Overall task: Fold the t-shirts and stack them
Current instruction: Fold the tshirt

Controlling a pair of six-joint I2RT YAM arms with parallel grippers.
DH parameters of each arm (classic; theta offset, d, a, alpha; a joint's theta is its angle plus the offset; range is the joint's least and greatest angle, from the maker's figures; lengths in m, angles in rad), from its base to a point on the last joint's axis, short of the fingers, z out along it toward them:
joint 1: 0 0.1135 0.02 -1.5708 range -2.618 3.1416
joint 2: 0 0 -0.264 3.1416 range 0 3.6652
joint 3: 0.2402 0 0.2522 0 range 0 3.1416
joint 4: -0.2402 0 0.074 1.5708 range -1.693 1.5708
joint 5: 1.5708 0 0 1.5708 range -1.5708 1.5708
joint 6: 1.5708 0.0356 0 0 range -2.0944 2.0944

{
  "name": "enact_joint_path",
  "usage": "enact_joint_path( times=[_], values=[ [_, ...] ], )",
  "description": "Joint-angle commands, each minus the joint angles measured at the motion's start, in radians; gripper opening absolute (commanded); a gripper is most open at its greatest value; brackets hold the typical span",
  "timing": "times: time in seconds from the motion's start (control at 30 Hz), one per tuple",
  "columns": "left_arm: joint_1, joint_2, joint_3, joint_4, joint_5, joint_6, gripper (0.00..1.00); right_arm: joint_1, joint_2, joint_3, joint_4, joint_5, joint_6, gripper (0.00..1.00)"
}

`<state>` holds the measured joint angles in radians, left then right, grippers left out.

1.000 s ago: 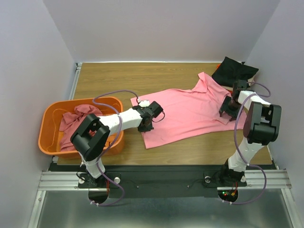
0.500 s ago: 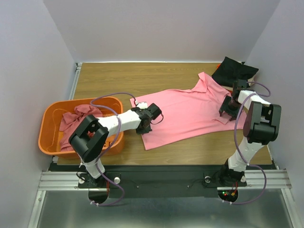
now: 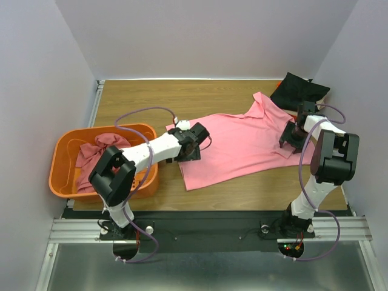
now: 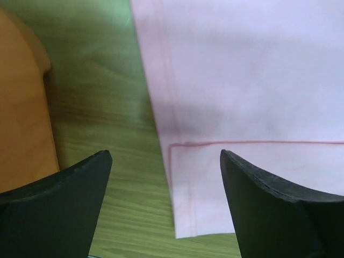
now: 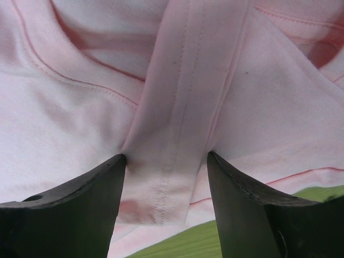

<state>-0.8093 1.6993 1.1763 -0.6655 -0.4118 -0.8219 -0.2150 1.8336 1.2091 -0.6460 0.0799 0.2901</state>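
Pink shirt (image 4: 242, 80) hem lies under the left jaws, which hang spread wide and grip nothing. The right jaws are part open around a raised band of the same shirt near its collar. It lies spread across the bench (image 3: 151, 100), with a black shirt (image 3: 300, 90) behind and a rose shirt (image 3: 100, 148) in the basket (image 3: 60, 157). A clean fold probably calls for the left jaws to pinch the hem corner squarely and then lift level with the right.
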Motion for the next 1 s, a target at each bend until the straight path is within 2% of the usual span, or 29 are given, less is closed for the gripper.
enact_joint_path(
  times=[0.0,0.1,0.2,0.47,0.67,0.83,0.97],
  values=[
    [-0.011,-0.010,0.184,-0.059,-0.096,0.067,0.96,0.005,-0.075,-0.017,0.040,-0.066,0.000,0.68],
    [-0.051,0.031,0.276,-0.046,-0.087,0.144,0.97,0.003,-0.155,-0.049,0.040,-0.057,0.006,0.69],
    [-0.108,0.071,0.309,0.021,-0.010,0.222,0.98,0.005,-0.218,-0.117,0.040,-0.048,0.014,0.69],
    [-0.220,0.131,0.292,0.133,0.151,0.236,0.98,0.005,-0.264,-0.192,0.029,-0.046,0.021,0.65],
    [-0.235,0.103,0.207,0.266,0.278,0.259,0.98,0.005,-0.241,-0.201,0.028,-0.051,0.034,0.52],
    [-0.235,0.125,0.181,0.293,0.329,0.276,0.98,0.005,-0.195,-0.168,0.029,-0.043,0.035,0.42],
    [-0.237,0.152,0.168,0.305,0.349,0.283,0.98,0.005,-0.169,-0.158,0.031,-0.048,0.035,0.38]
  ],
)
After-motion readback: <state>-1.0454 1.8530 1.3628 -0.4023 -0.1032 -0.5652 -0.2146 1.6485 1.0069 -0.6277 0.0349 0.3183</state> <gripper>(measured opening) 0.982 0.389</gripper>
